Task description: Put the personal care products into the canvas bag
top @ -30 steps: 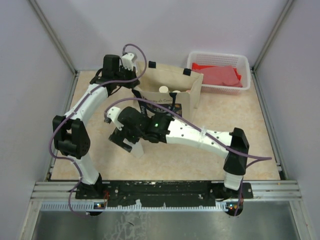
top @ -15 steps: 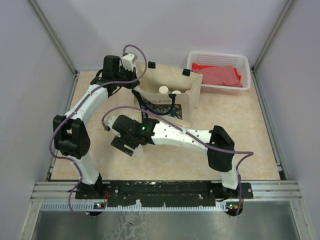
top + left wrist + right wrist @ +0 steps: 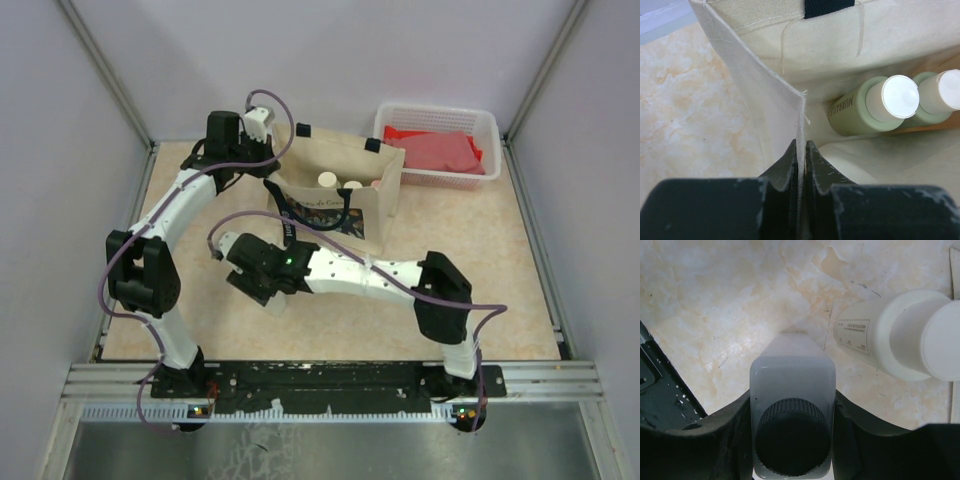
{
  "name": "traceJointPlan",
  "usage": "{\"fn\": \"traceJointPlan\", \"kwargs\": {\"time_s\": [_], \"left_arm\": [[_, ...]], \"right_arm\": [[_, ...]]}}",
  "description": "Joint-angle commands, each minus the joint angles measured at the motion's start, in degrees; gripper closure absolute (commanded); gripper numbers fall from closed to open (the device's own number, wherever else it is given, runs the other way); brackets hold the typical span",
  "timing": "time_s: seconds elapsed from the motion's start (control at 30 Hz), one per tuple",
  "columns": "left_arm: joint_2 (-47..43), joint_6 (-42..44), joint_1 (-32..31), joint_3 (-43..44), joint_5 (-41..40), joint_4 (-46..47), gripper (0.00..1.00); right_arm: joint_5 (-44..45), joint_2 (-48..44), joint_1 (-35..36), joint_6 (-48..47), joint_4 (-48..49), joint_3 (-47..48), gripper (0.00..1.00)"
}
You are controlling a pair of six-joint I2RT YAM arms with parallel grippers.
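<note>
The canvas bag [image 3: 345, 205] stands open at the back of the table. My left gripper [image 3: 272, 172] is shut on its left rim, and in the left wrist view the cloth edge [image 3: 801, 120] is pinched between the jaws of that gripper [image 3: 801, 150]. Inside the bag lie two olive-green bottles with cream caps [image 3: 860, 112] [image 3: 935, 100]; from above their caps [image 3: 327, 179] and a pink flask [image 3: 376, 184] show. My right gripper [image 3: 792, 400] is shut on the white bottle with a dark cap [image 3: 792, 440] in front of the bag, low over the table [image 3: 262, 288]. A cream-capped beige bottle [image 3: 890, 337] stands just behind it.
A white plastic basket [image 3: 438, 112] with red contents [image 3: 440, 152] sits at the back right, close behind the bag. The bag's dark handle [image 3: 285, 215] hangs over its front left side. Grey walls close in the table on three sides.
The right gripper's jaws closed from wide open onto the white bottle. The right arm lowered. The left arm kept its hold on the bag rim.
</note>
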Motion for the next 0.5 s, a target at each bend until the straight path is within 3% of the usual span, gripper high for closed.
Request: {"fn": "traceJointPlan", "kwargs": {"time_s": [0.0,0.2,0.47], "left_arm": [[0.5,0.8,0.6,-0.7,0.8,1.3,1.00],[0.4,0.8,0.6,-1.4,0.5,1.4,1.00],[0.4,1.4,0.6,-1.8,-0.3,0.9,1.00]], "right_arm": [[4.0,-5.9,-1.2,3.3,-0.4,-6.5,1.00],[8.0,-20.7,-4.4,7.9,-1.8,-16.0,1.00],[16.0,-31.4,-8.7,8.1,-13.5,-4.7,1.00]]}}
